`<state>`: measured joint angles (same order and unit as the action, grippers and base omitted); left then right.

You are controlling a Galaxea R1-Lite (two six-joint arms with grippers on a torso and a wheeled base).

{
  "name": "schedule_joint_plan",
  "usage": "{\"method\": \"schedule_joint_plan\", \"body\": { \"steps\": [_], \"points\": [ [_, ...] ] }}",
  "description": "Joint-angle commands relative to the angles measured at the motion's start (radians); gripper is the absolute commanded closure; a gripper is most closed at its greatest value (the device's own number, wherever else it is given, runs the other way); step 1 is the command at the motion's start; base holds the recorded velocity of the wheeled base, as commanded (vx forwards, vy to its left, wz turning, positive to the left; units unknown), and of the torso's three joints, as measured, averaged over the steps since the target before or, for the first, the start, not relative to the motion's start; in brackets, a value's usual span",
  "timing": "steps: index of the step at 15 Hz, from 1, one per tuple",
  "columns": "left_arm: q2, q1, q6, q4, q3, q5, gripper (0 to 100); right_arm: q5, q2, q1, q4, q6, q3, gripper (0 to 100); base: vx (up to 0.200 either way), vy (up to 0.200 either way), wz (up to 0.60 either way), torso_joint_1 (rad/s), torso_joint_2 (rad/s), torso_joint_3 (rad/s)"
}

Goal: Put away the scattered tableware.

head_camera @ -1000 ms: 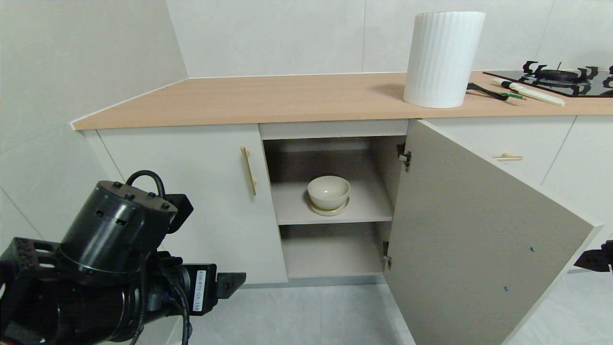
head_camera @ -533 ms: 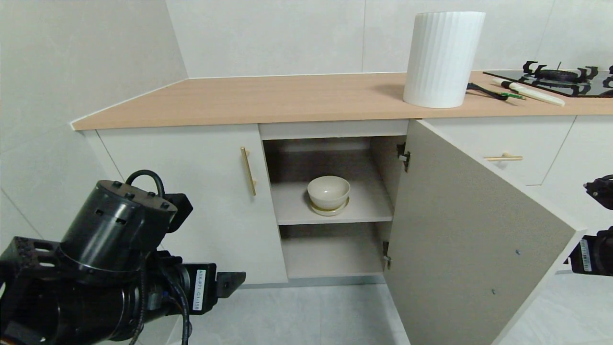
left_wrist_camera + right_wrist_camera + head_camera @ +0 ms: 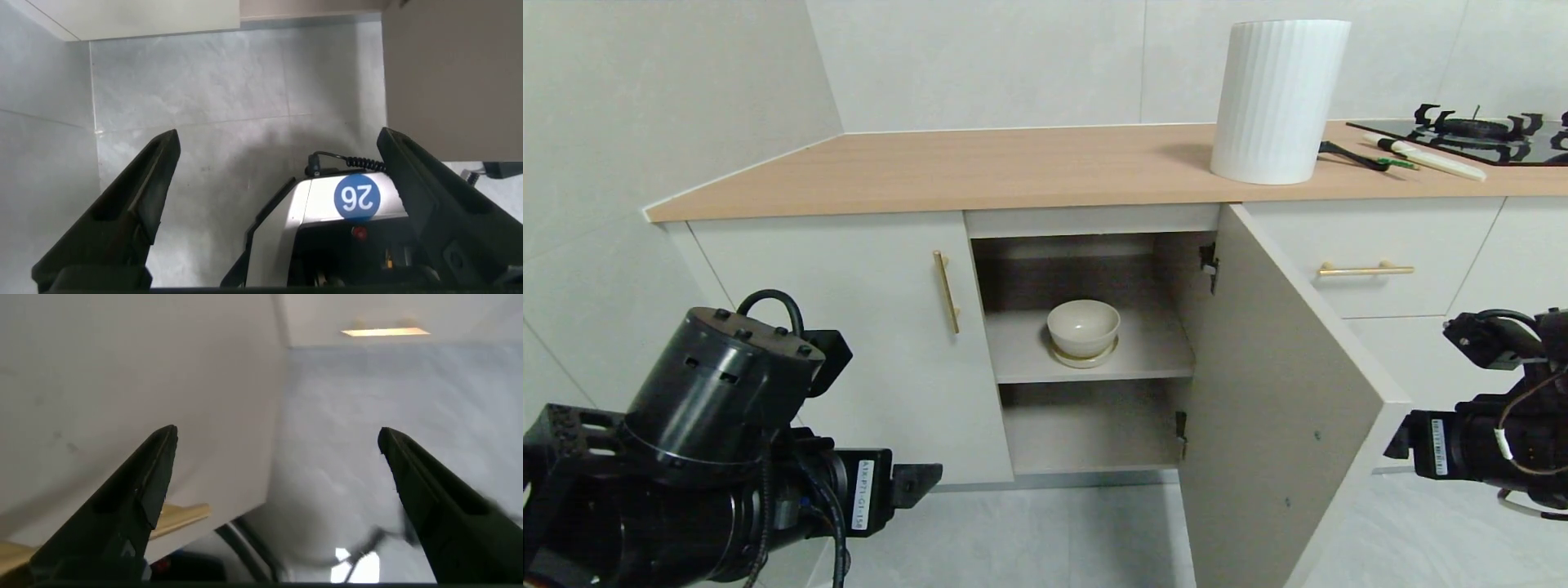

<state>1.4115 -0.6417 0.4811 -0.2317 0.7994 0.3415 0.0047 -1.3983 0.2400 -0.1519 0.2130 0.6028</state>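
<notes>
A cream bowl (image 3: pixel 1083 325) sits on a small plate (image 3: pixel 1083 354) on the upper shelf of the open cabinet (image 3: pixel 1094 359). The cabinet door (image 3: pixel 1282 392) stands half open, hinged on the right. My right gripper (image 3: pixel 278 482) is open, empty, and close to the door's outer face (image 3: pixel 139 392) by its gold handle (image 3: pixel 181 516). The right arm (image 3: pixel 1478 441) is just beyond the door's free edge. My left gripper (image 3: pixel 278 204) is open and empty, pointing down at the floor; its arm (image 3: pixel 711 457) stays low at the left.
On the wooden counter (image 3: pixel 980 167) stand a tall white ribbed container (image 3: pixel 1278 98) and, beside it, a white-handled knife (image 3: pixel 1425 158) and a black utensil (image 3: pixel 1356 155). A gas stove (image 3: pixel 1478 131) is at the far right. A drawer with a gold handle (image 3: pixel 1365 269) lies behind the door.
The cabinet door has swung leftward toward shut. My right arm has come into view from the right, following the door's edge. The left arm and the bowl have stayed put.
</notes>
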Motion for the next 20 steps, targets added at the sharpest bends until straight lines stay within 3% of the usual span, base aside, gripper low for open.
{"method": "schedule_joint_plan", "body": {
  "steps": [1, 11, 15, 18, 20],
  "points": [
    [-0.002, 0.0, 0.001, 0.0, 0.0, 0.001, 0, 0.0, -0.03, 0.059, -0.048, 0.011, -0.044, 0, 0.0, 0.0, 0.0, 0.0, 0.0, 0.0],
    [-0.003, 0.0, 0.001, 0.0, 0.003, 0.001, 0, -0.008, -0.24, 0.213, -0.483, 0.174, -0.14, 0, 0.0, 0.0, 0.0, 0.0, 0.0, 0.0],
    [-0.011, 0.002, 0.001, 0.002, 0.004, 0.008, 0, -0.032, -0.347, 0.249, -0.632, 0.172, -0.129, 0, 0.0, 0.0, 0.0, 0.0, 0.0, 0.0],
    [-0.011, 0.004, -0.001, 0.002, 0.006, 0.024, 0, -0.026, -0.423, 0.249, -0.627, 0.16, -0.029, 0, 0.0, 0.0, 0.0, 0.0, 0.0, 0.0],
    [-0.012, 0.005, -0.001, 0.003, 0.008, 0.025, 0, -0.02, -0.45, 0.248, -0.54, 0.135, 0.068, 0, 0.0, 0.0, 0.0, 0.0, 0.0, 0.0]
  ]
}}
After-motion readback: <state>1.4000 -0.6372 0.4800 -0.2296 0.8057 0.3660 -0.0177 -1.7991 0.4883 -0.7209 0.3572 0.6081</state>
